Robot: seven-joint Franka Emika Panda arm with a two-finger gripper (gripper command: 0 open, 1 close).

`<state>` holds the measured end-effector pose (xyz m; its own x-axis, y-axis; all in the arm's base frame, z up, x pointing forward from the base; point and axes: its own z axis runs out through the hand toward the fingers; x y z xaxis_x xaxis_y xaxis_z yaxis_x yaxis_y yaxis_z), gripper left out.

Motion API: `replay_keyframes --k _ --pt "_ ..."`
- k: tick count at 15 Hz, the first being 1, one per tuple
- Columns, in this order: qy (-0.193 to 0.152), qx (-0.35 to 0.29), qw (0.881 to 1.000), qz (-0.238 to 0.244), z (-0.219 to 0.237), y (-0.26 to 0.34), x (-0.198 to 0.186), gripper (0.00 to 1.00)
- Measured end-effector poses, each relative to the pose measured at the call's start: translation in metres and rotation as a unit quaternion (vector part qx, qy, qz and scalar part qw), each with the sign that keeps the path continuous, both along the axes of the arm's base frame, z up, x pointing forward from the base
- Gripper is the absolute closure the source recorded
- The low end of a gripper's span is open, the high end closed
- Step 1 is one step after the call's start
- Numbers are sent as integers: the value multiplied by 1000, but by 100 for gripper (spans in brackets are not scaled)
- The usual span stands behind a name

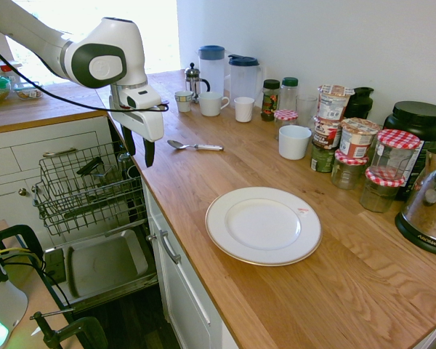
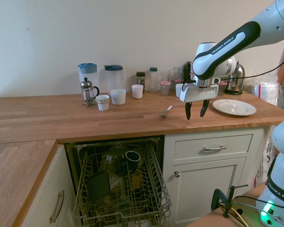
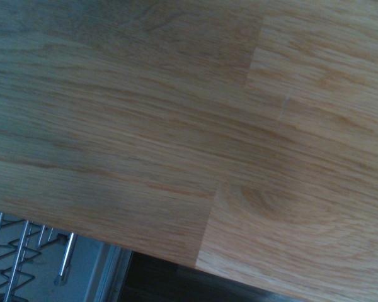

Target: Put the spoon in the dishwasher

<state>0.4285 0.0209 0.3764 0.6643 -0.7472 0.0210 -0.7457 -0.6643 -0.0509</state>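
Observation:
The small silver spoon lies flat on the wooden counter, its bowl toward the counter's front edge. My gripper hangs open above the counter's front edge, a short way from the spoon, with nothing between its fingers. The dishwasher stands open below the counter, its grey wire rack pulled out with some dishes in it and the door dropped down. The wrist view shows only counter wood and a corner of the rack.
A white plate rests on the counter. Along the wall stand a French press, two jugs, white cups, jars and a kettle. White drawers with metal handles sit beside the dishwasher.

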Motion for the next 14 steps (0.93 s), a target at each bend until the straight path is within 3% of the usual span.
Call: replay_keyframes --k 3,7,10,14 --pt "3 1 1000 -19 0 3 3 0" --pt "-2 17 993 -114 16 27 45 0" --pt "-16 27 976 -215 24 40 82 0" --pt "-32 13 939 -343 14 54 124 0"
